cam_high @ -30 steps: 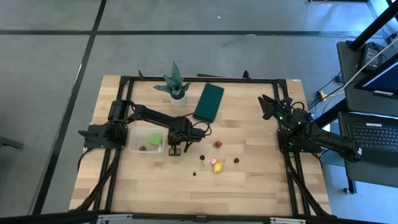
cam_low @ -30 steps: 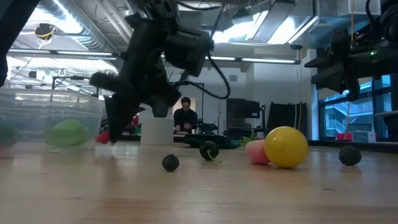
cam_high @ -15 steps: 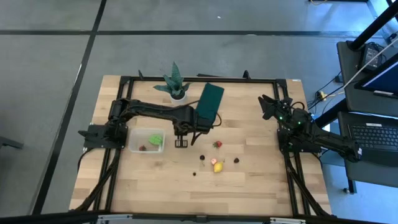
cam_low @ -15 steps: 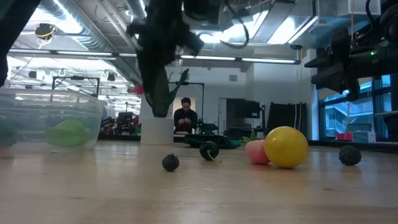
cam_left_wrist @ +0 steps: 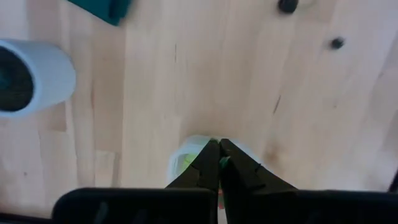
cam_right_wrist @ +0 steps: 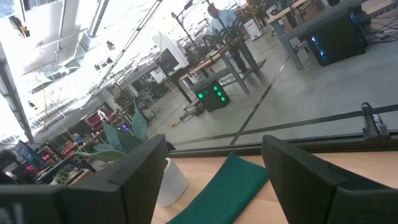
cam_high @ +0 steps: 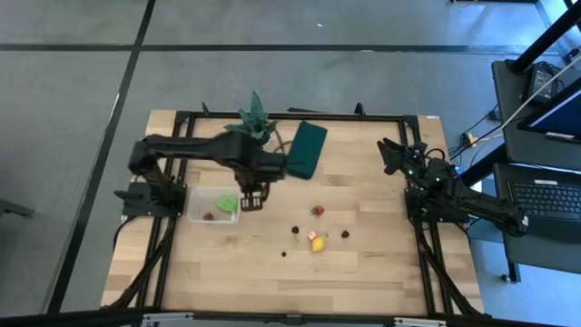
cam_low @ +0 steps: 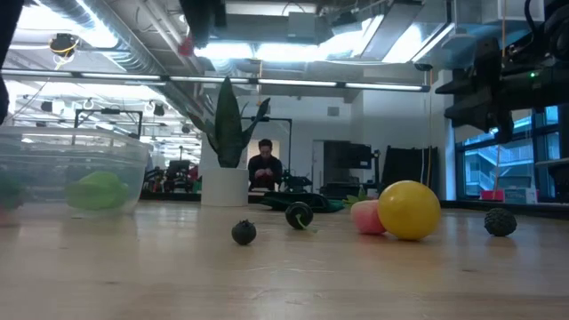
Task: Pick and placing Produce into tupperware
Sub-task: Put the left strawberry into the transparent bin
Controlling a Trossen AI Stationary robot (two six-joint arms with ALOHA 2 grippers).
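Observation:
My left gripper point(cam_high: 252, 195) is raised high over the table, just right of the clear tupperware point(cam_high: 201, 207), and is shut on a small red produce piece point(cam_low: 185, 46). In the left wrist view its shut fingers point(cam_left_wrist: 219, 155) point down at the tupperware's point(cam_left_wrist: 180, 158) edge. The tupperware point(cam_low: 71, 151) holds the light green leafy piece point(cam_high: 227, 203) and a red piece point(cam_high: 207, 216). On the table lie a red berry point(cam_high: 317, 211), a yellow piece point(cam_high: 319, 243), a pink piece point(cam_low: 364, 216) and dark berries point(cam_high: 295, 230) point(cam_high: 345, 234). My right gripper point(cam_high: 390, 154) waits open at the table's right side. My left gripper pinches the small red piece point(cam_low: 185, 46) between its two fingers, which point down from above. The piece shows just below the fingers in the low view, lifted clear and high above the table. In the left wrist view the shut fingers point(cam_left_wrist: 208, 163) hide it.
A potted plant point(cam_high: 254, 118) and a dark green folded cloth point(cam_high: 307, 148) stand near the table's far edge, behind the left arm. The loose produce sits in the table's middle, right of the tupperware. Bare wood lies along the near edge point(cam_high: 272, 286).
My left gripper has risen from table height beside the tupperware to high above it, staying shut. The small red piece has gone up with it, lifted clear of the table. The left arm's elbow has swung toward the table's left.

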